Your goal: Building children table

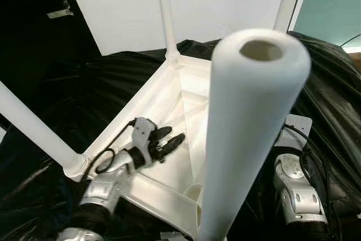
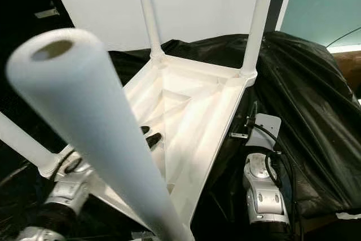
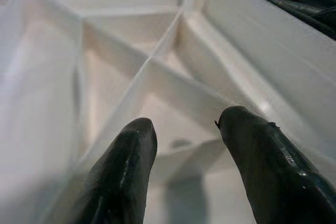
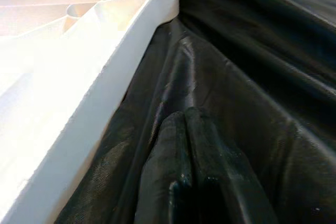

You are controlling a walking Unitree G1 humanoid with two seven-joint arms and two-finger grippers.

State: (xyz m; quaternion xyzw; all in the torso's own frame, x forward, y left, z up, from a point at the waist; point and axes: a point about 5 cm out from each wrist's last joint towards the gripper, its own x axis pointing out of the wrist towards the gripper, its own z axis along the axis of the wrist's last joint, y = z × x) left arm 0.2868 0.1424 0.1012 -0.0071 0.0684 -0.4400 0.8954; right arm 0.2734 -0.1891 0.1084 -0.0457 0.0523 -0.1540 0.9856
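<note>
Black sheet (image 1: 67, 100) under everything, white wall (image 1: 214, 4) behind, teal wall (image 1: 333, 4) at far right. Upturned white table (image 2: 192, 111) lying on sheet, ribbed underside facing up, ribs forming shallow open cells, nothing seen in them. Four white legs socketed at corners: far-left leg (image 1: 164, 9), far-right leg (image 2: 256, 21), left leg (image 1: 28, 125) tilted outward, near leg (image 1: 242, 134) pointing at camera, hollow end visible. Left claw (image 1: 169, 139) reaching in over table's underside, near the left edge, fingers (image 3: 126, 166) spread, holding nothing, tips over a rib junction. Right arm (image 2: 262, 193) low beside table's right edge. Right claw (image 4: 194, 182) on sheet just beside that edge, fingers pressed together, nothing between. No readable writing or labels.
</note>
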